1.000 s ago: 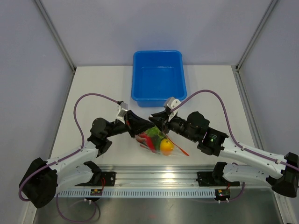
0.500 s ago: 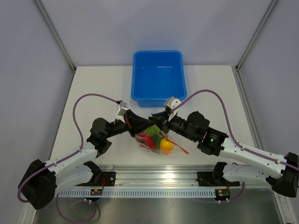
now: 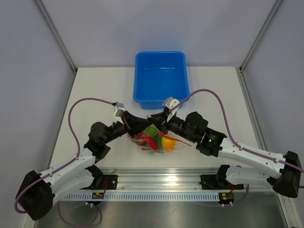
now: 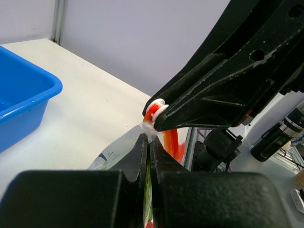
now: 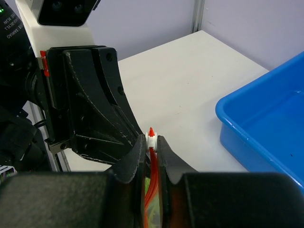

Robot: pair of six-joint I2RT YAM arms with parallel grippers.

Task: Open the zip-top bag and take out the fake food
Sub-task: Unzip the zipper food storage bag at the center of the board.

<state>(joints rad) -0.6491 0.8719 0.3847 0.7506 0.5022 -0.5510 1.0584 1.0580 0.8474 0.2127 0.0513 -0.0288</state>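
My left gripper (image 4: 148,138) clamps the clear crinkly plastic zip-top bag (image 4: 118,148); my right gripper (image 5: 151,140) pinches its orange-red zip strip (image 5: 152,159). I risk slipping either thin grip by pulling sharply.

Blue tub (image 3: 160,80), orange-red zip strip (image 5: 152,164)

We see a blue tub (image 3: 161,80) standing on the white table (image 3: 95,90), just beyond the spot where the left gripper (image 3: 142,126) and right gripper (image 3: 157,124) meet, near them but not touching. Behind them, on our side, a metal rail (image 3: 161,176) runs along the table's edge.
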